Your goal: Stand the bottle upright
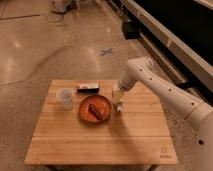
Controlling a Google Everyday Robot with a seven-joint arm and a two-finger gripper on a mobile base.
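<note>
Nearest us, along the bottom of the frame, runs the front edge of a pale wooden bench [100,142], with a small printed mark at its lower right corner. At the far right edge, a bulky white robot arm [165,92] enters the frame, cut off at the lower right, and reaches leftward over the bench.

At mid-frame sits an orange plate [81,107] holding a reddish-brown piece of food [96,109]. Left of it stands a translucent cup [65,98]. Just right of the plate we see the bottle [119,107], a small whitish shape on the wood, directly under the end of the arm. The jaws hang just above it, pointing down and spread apart, clamped on nothing that we can see.

We judge that the step in hand is the approach to the bottle, or the letting go of it; the frame does not settle which. If the bottle lies on its side, the next move calls for lowering the jaws around its body and closing them gently, clear of the plate's rim.

We cannot make out whether the bottle is lying, tilted or upright, nor whether the jaws touch it.

Behind the plate lies a flat dark-and-white box [88,88]. Beyond the bench, shiny floor carries a blue cross mark [106,51].
</note>
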